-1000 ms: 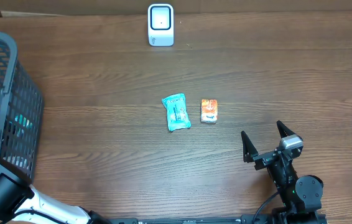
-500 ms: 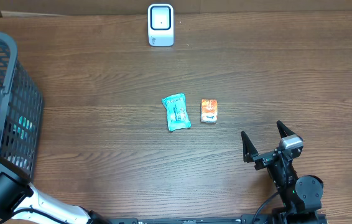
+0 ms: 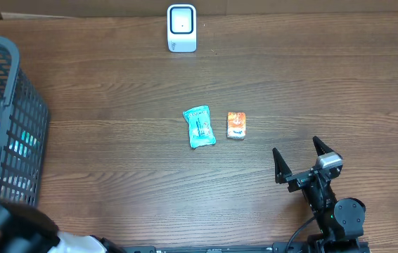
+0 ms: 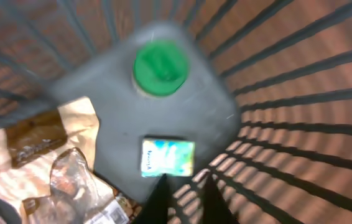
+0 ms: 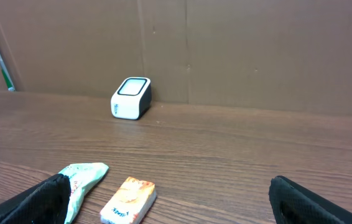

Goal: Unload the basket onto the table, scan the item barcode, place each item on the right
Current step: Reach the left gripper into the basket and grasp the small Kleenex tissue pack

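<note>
The left tool [image 4: 184, 186] hangs above the grey wire basket [image 3: 23, 98], tips pinched nearly together on nothing I can see. The small teal-and-white box [image 4: 167, 157] lies flat on the basket floor below them, beside the green-capped bottle [image 4: 160, 63]. A grab could slip off that flat face or snag the wires. The right tool [image 3: 296, 149] stands wide open and empty, well apart from the white scanner [image 3: 181, 28].

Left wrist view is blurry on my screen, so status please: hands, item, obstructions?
Right hand open, holding nothing. Left hand above grey wire basket, grip unclear. No item at white box-shaped scanner. Teal plastic pouch, small orange packet lie mid-table.
</note>
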### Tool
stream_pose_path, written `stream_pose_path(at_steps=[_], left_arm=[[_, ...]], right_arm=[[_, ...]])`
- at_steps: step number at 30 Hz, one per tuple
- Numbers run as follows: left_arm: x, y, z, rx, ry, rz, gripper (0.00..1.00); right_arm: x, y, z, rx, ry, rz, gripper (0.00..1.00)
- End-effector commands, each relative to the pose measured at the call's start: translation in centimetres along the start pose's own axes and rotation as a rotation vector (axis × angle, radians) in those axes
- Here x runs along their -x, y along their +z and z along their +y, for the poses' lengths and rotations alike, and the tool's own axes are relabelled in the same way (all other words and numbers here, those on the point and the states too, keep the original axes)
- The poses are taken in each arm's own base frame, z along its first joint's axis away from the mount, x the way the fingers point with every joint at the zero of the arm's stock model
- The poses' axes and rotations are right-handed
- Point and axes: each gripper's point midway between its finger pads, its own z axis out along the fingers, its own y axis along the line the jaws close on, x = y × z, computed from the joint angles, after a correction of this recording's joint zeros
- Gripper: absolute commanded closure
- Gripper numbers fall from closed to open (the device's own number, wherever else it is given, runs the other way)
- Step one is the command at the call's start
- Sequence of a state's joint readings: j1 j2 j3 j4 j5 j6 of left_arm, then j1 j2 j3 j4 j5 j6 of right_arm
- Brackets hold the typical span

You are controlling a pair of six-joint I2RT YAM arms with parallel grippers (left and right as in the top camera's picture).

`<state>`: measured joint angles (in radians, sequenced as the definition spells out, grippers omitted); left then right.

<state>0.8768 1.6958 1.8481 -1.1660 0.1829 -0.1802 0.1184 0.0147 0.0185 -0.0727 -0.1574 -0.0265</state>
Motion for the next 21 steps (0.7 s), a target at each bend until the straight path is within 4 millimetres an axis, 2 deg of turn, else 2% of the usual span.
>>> stream_pose_path(at_steps=[1,2,5,10,15,18,21], left_arm=[[-0.1,-1.4,-0.4,-0.004,-0.037,-0.015,0.56],[-0.5,-1.0,-0.3,0.003,-0.030,0.004,0.48],[-1.8,0.8,0.1,0.012,0.012,0.067,0.43],[-4.8,5.2,1.3,0.031,0.024,0.207,0.52],[-8.7,10.3,3.1,0.055,0.052,0.351,0.60],[-10.6,12.8,4.1,0.073,0.045,0.398,0.60],[-11.3,14.4,4.6,0.078,0.047,0.390,0.55]], right_arm=[[-0.2,0.0,0.1,0.004,0.002,-0.004,0.00],[-0.2,0.0,0.1,0.004,0.002,-0.004,0.00],[-0.2,0.0,0.1,0.004,0.002,-0.004,0.00],[-0.2,0.0,0.1,0.004,0.002,-0.004,0.00],[-0.2,0.0,0.1,0.004,0.002,-0.004,0.00],[-0.2,0.0,0.1,0.004,0.002,-0.004,0.00],[-0.2,0.0,0.1,0.004,0.002,-0.004,0.00]])
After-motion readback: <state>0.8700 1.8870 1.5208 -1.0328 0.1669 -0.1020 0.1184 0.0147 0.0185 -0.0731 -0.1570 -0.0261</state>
